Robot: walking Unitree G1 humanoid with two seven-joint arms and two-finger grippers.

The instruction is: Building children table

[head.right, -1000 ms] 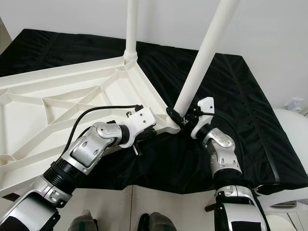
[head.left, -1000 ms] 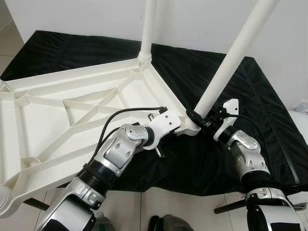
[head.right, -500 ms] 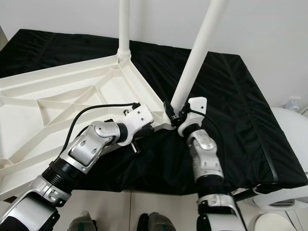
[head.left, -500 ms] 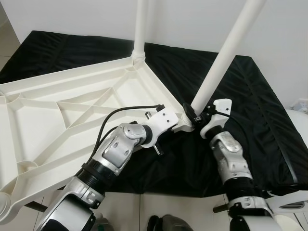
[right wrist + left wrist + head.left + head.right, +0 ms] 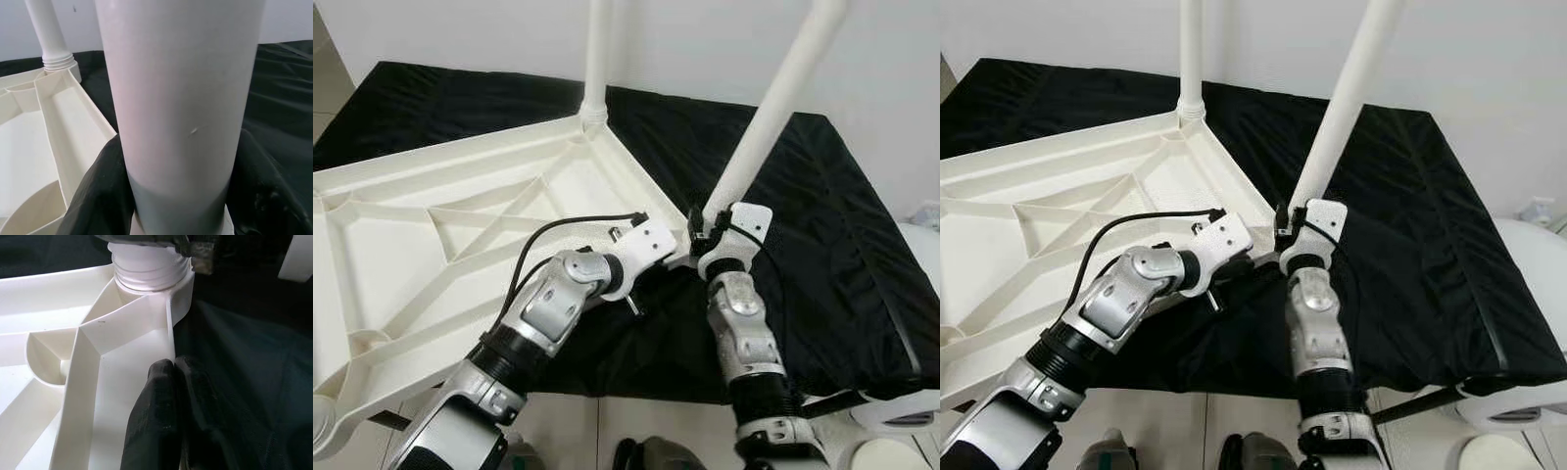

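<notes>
A white plastic table top (image 5: 431,225) lies upside down on a black cloth. One white leg (image 5: 595,59) stands upright in the far corner socket. A second white leg (image 5: 773,108) leans in the near corner socket (image 5: 149,269). My left gripper (image 5: 173,369) is shut on the table top's rim just below that socket. The right gripper (image 5: 181,196) is shut around the base of the leaning leg (image 5: 181,98), with one black finger (image 5: 102,196) on each side. In the head views that gripper (image 5: 705,223) sits at the foot of the leg.
The black cloth (image 5: 822,245) covers a wide surface that reaches to the white wall behind. A white rounded object (image 5: 1528,401) and a dark rod (image 5: 1420,401) lie at the lower right. Pale floor tiles run along the near edge.
My right forearm has swung to the left around the leg's base, and its wrist now points about level, across the leg. The left gripper stays on the rim. The camera has shifted slightly.
</notes>
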